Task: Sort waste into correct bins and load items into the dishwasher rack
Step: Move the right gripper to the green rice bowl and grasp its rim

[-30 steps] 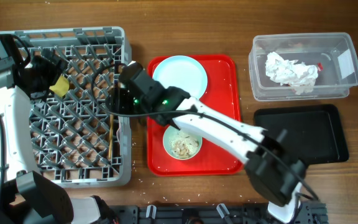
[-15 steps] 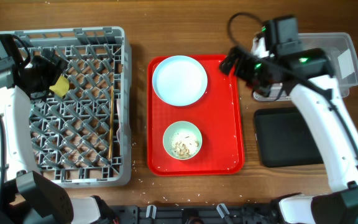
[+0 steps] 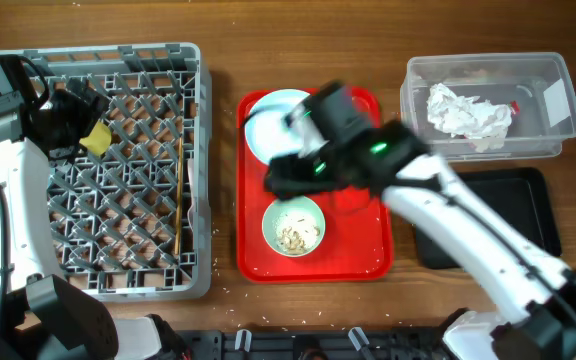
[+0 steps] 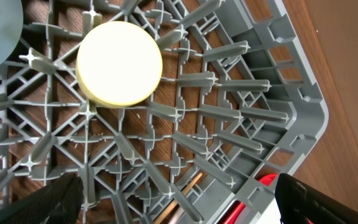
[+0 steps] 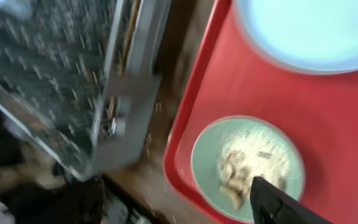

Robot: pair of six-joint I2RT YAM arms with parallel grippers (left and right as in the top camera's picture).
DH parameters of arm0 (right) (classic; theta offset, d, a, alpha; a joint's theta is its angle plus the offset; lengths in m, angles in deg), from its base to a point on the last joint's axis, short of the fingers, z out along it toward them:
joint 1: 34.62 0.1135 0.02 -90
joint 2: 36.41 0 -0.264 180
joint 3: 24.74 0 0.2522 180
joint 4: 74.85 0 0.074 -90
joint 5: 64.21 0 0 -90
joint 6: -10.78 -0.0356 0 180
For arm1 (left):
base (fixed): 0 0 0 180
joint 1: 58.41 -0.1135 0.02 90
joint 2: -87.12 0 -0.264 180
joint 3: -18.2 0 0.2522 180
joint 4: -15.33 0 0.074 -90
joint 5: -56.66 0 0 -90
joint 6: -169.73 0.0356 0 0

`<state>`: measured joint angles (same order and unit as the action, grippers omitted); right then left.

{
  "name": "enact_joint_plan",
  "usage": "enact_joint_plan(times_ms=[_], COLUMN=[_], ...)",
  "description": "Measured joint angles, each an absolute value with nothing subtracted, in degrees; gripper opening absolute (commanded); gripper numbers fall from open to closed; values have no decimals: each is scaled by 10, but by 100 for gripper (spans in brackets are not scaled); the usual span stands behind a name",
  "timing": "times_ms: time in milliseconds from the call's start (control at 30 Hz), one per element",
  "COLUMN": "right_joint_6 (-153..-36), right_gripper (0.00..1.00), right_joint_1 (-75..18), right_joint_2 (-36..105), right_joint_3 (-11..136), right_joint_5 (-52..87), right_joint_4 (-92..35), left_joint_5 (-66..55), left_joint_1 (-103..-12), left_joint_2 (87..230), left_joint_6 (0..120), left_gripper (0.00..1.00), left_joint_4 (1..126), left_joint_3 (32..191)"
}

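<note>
Napkin (image 3: pixel 464 112) in tub (image 3: pixel 544 72), overhead only

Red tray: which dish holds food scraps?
The pale green bowl, lower in the overhead view; the pale blue plate above it looks bare.

The left gripper (image 4: pixel 182 204) hangs, fingers (image 4: pixel 55 200) spread wide; the right arm (image 3: pixel 468 230) stretches inward, blurred, right gripper (image 3: pixel 284 180) unreadable

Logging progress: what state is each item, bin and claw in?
Green bowl: on red tray, holds scraps.
Plate: on red tray, looks empty.
Yellow cup: in rack.
Chopsticks: in rack.
Clear tub: holds napkin.
Black tray: empty where visible.
Left claw: open, empty.
Right claw: blurred, cannot tell.
</note>
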<state>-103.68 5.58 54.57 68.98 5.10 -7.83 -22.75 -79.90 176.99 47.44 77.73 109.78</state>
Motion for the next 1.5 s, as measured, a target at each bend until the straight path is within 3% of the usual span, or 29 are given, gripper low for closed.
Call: enact_joint_plan(times_ms=[67, 133, 367, 467, 1000, 1100, 1300, 1500], right_joint_6=[-1032, -1034, -1050, -1065, -1073, -1073, -1075, -1077], right_gripper=[81, 72, 57, 41, 41, 35, 34, 22], right_joint_1=[115, 166, 237, 240, 241, 241, 241, 241], right_joint_2=[575, 618, 732, 748, 750, 750, 755, 781], right_joint_3=[690, 690, 689, 689, 689, 689, 689, 689], right_joint_5=[77, 108, 211, 248, 291, 291, 291, 293], right_joint_4=[-76, -81, -86, -86, -89, -91, -117, -123], left_joint_5=[-227, -227, -227, -227, -227, -227, -227, -227], left_joint_1=[-799, -799, -799, -799, -799, -799, -799, -799], left_joint_2=[1770, 1770, 1770, 1770, 1770, 1770, 1770, 1770], left_joint_6=[474, 474, 474, 474, 474, 475, 474, 474], left_gripper=[100, 100, 100, 100, 100, 100, 100, 100], left_joint_4=[777, 777, 777, 777, 777, 777, 777, 777], left_joint_3=[1098, 1098, 1098, 1098, 1098, 1098, 1098, 1098])
